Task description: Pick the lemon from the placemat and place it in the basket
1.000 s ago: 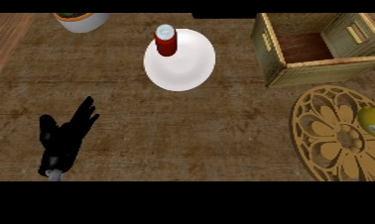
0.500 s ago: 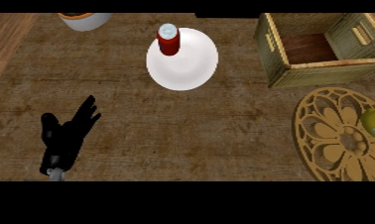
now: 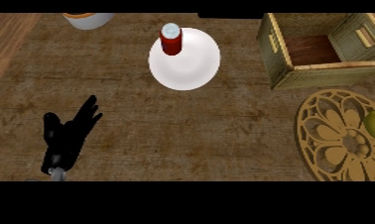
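The robot's black left hand (image 3: 67,136) rested at the brown counter's (image 3: 183,129) lower left, fingers straight and spread, holding nothing.

Left robot hand (image 3: 68,136), fingers seemingly straight, lower left.

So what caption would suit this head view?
Left hand rests open; lemon on placemat, basket waiting.
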You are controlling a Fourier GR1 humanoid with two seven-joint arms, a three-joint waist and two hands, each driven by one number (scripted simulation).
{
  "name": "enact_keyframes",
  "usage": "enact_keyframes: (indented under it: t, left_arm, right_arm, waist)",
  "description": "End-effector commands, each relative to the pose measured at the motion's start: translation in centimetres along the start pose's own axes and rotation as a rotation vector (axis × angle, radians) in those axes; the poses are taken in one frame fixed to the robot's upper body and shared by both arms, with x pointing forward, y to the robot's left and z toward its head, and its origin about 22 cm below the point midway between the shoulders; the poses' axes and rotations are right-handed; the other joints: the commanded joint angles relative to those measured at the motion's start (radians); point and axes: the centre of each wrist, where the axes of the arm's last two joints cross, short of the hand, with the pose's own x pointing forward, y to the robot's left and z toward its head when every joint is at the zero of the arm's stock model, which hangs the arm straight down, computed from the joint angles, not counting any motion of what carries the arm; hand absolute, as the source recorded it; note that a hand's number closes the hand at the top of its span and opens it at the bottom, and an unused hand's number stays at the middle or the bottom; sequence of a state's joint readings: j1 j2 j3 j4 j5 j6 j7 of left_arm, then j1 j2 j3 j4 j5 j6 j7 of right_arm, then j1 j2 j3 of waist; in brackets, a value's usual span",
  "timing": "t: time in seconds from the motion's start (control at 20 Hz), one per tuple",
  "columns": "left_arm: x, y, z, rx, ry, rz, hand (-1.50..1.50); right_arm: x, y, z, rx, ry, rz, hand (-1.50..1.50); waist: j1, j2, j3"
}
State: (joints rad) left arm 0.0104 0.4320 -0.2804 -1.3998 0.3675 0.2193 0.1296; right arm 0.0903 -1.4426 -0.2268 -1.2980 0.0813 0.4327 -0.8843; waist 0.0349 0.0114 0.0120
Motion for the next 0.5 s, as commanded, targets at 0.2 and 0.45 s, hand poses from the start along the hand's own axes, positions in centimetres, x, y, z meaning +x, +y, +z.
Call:
enact_keyframes:
  t: [0.2, 0.45]
  left_arm:
    - [-2.2, -0.2, 0.5, -0.005, 0.139, -0.013, 0.00]
    - [-1.7, 0.8, 0.1, -0.013, 0.129, -0.014, 0.00]
  right_arm:
    - [-2.6, 4.5, 0.9, 0.084, -0.178, -0.175, -1.50]
    - [-3.9, 7.3, 0.7, 0.103, -0.158, -0.127, -1.50]
  waist:
    - [0.028, 0.008, -0.007]
    - [0.036, 0.009, -0.007]
